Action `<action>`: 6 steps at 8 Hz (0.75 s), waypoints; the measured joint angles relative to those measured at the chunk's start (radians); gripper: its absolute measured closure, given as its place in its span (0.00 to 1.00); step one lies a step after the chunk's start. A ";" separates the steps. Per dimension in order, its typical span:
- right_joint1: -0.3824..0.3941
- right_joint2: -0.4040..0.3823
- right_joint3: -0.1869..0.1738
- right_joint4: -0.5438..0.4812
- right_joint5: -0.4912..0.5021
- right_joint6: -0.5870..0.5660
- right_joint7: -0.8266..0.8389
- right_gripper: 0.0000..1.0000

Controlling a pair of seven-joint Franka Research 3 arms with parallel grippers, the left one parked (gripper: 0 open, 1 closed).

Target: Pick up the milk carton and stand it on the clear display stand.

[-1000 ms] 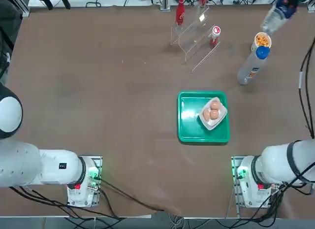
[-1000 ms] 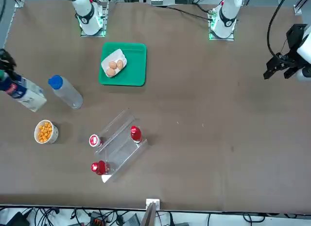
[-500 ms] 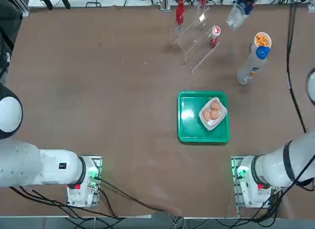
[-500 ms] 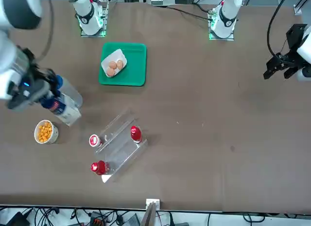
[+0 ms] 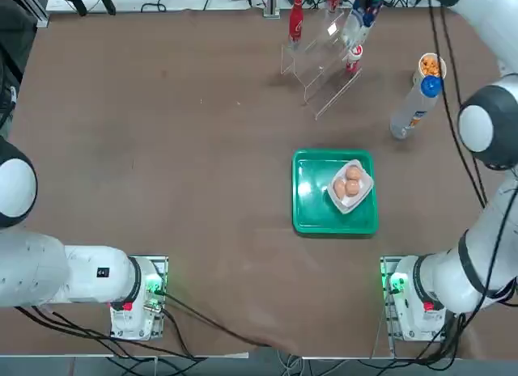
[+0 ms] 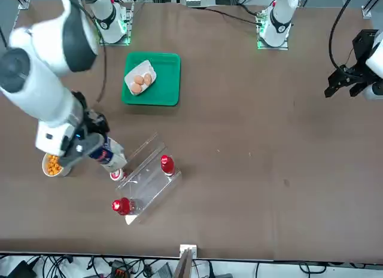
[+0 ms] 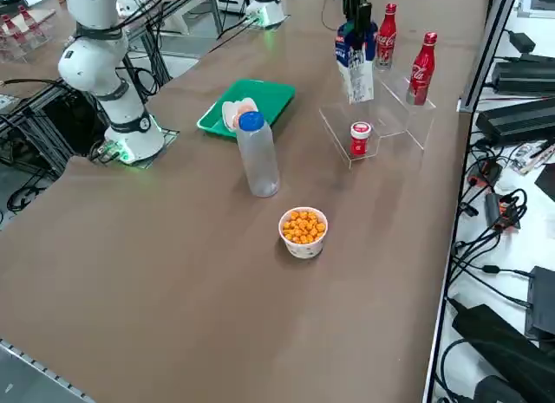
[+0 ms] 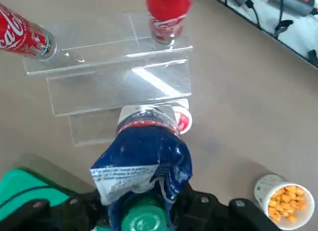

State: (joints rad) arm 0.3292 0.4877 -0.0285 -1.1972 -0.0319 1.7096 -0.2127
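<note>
The brown worktop spreads beneath everything. The green tray lies near its middle, bearing a white dish of eggs. The clear display stand sits beyond the tray from the robot's side, its steps showing through. Over the stand, the right hand is closed on the milk carton, gripping it near its green cap; the carton is white below and dark blue above. In the right side view the carton hangs close to upright, beside a red bottle.

Two red bottles stand upright at the stand, and a small white-capped red jar is at its other side. A translucent bottle with a blue cap stands between the tray and a white cup filled with orange pieces.
</note>
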 joint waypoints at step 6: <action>0.069 0.083 -0.001 0.020 -0.023 0.075 0.082 0.58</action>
State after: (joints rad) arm 0.3981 0.5705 -0.0298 -1.1770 -0.0547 1.7845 -0.1306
